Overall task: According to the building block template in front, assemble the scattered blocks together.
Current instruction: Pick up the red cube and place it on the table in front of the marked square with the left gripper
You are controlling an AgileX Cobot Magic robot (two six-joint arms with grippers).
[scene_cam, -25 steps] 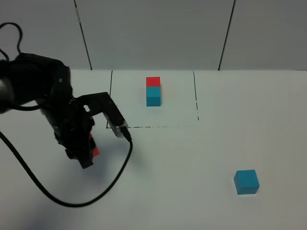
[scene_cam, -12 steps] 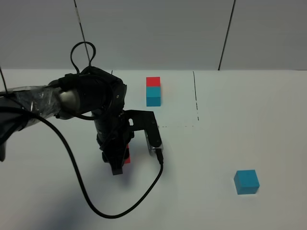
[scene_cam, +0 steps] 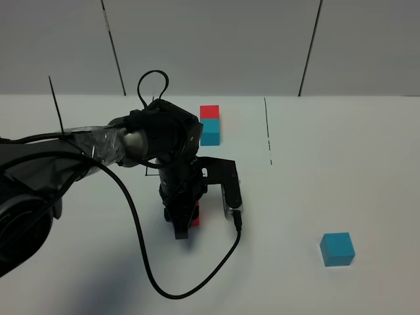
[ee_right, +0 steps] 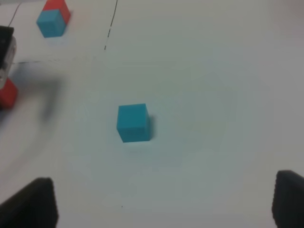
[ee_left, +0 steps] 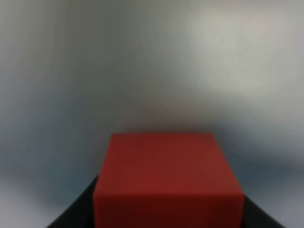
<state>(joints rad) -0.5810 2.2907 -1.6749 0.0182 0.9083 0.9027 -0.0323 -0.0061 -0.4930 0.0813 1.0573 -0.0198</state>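
Holding red cube (ee_left: 168, 180), end effector (scene_cam: 182, 226) faces open table (scene_cam: 341, 164).

1. Red cube (ee_left: 168, 180): plain matt faces, smooth, no shine; whether plastic or wood cannot be told.
2. Blue cube (scene_cam: 337, 249): the same matt, even finish.
3. Template (scene_cam: 210, 125): matt red and blue halves, no gloss.
4. Table (scene_cam: 341, 170): smooth white matt top with thin black lines.
5. Left arm (scene_cam: 174, 141): black, mostly dull casing; its upper part wrapped in clear, crinkled, glossy plastic film.
6. Cable (scene_cam: 172, 296): black, smooth, slight sheen.
7. Wall (scene_cam: 210, 46): flat grey matt panels.
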